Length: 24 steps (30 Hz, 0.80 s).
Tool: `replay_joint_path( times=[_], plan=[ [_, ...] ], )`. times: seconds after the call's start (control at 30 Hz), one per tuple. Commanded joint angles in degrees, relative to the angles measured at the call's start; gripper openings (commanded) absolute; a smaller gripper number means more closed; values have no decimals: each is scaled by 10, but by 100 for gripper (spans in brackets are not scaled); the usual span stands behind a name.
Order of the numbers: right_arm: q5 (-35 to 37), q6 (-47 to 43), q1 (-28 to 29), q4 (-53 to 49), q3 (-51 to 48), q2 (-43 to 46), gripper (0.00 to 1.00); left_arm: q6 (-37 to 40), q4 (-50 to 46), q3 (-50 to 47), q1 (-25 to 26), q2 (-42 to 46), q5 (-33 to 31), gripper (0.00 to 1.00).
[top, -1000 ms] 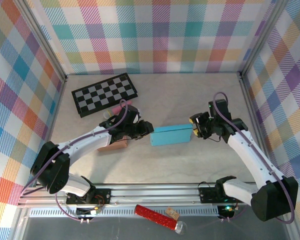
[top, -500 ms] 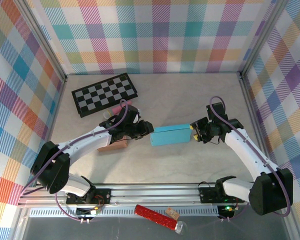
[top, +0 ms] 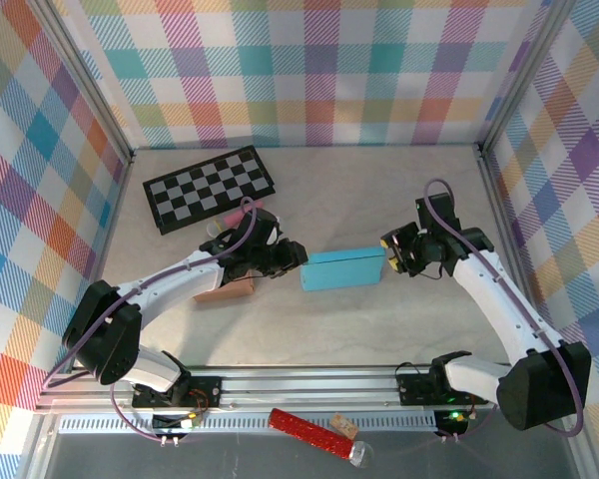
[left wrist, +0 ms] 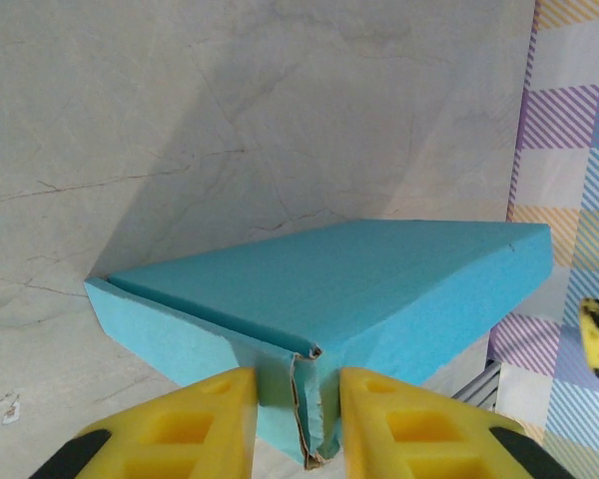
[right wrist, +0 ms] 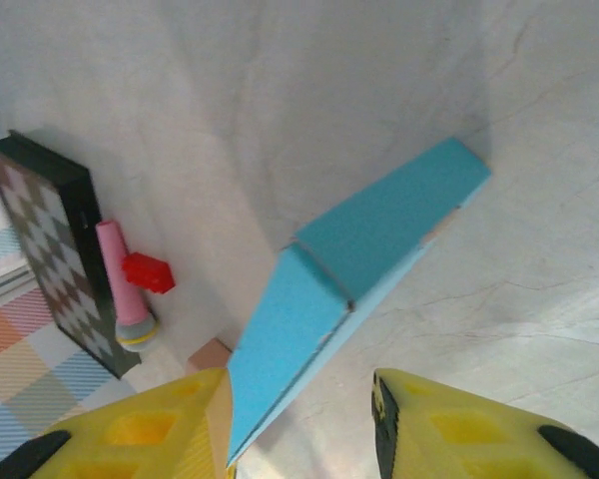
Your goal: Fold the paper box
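The blue paper box point(top: 342, 268) stands closed on its long edge in the middle of the table. My left gripper point(top: 292, 256) is at its left end. In the left wrist view the two yellow fingers point(left wrist: 195, 419) press on either side of the box's point(left wrist: 359, 289) torn corner seam, so the left gripper point(left wrist: 298, 389) is shut on that corner. My right gripper point(top: 389, 256) stands at the box's right end, open. In the right wrist view the box's point(right wrist: 379, 225) near tip lies against one yellow finger point(right wrist: 170, 424), with bare table up to the other, across the right gripper point(right wrist: 299, 404).
A black-and-white chessboard point(top: 209, 188) lies at the back left, with a pink pen-like thing point(top: 248, 211) beside it. A small brown block point(top: 225, 291) sits under the left arm. A red tube point(top: 304, 431) lies on the front rail, off the table.
The right gripper has stayed at about the same place by the box's right end. The left gripper and the box have not moved.
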<state>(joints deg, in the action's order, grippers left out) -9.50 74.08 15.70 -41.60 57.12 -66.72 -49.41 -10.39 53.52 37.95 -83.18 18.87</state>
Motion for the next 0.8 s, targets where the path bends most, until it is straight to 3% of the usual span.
replay_joint_path(
  times=[0.0, 0.3, 0.43, 0.6, 0.7, 0.77],
  plan=[
    [3, 3, -1, -12, -4, -13, 44, 14, -80, -10, 1, -24, -18, 27],
    [-17, 17, -2, 29, -54, -54, 44, 16, -82, -7, 2, -25, -17, 27],
    [-6, 16, -2, -6, -65, -46, 38, 18, -84, -5, 2, -25, -18, 26],
    [-6, 27, -3, -19, -74, -21, 38, 22, -81, -4, 4, -26, -18, 26],
    [-5, 31, -3, -25, -44, -6, 42, 33, -85, 1, 9, -26, -22, 26],
    [-2, 35, -3, -34, -15, -3, 51, 42, -88, 4, 14, -26, -27, 26]
  ],
)
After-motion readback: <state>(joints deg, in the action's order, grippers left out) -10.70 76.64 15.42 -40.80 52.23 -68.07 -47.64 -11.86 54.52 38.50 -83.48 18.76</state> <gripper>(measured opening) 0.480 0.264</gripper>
